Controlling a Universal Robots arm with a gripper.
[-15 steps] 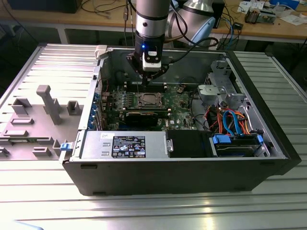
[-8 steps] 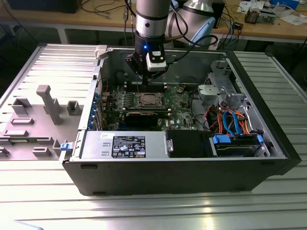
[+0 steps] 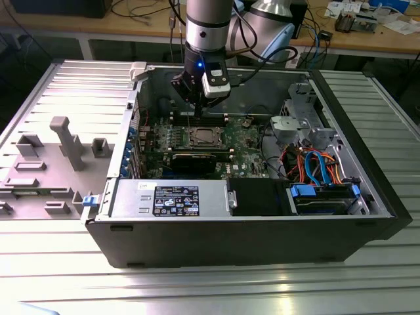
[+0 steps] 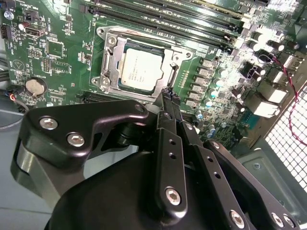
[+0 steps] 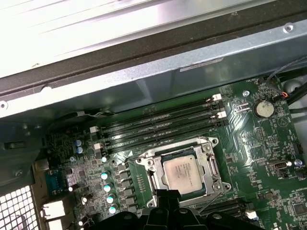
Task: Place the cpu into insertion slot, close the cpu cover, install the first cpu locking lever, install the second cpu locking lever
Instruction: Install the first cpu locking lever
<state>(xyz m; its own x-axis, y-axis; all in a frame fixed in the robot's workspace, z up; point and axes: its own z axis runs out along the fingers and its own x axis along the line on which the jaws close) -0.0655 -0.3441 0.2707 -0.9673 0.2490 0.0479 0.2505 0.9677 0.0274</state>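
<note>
Second wrist view has the gripper (image 4: 168,96) with fingers drawn together, nothing seen between them, tips just beside the cover (image 4: 111,64). The cpu (image 4: 140,72) lies flat in the slot (image 3: 190,138), which sits a little left of centre in the exterior view, under the arm. Seating looks done, and the cover seems to lie down around the chip. I cannot tell whether either lever is latched, so those steps may remain.
</note>
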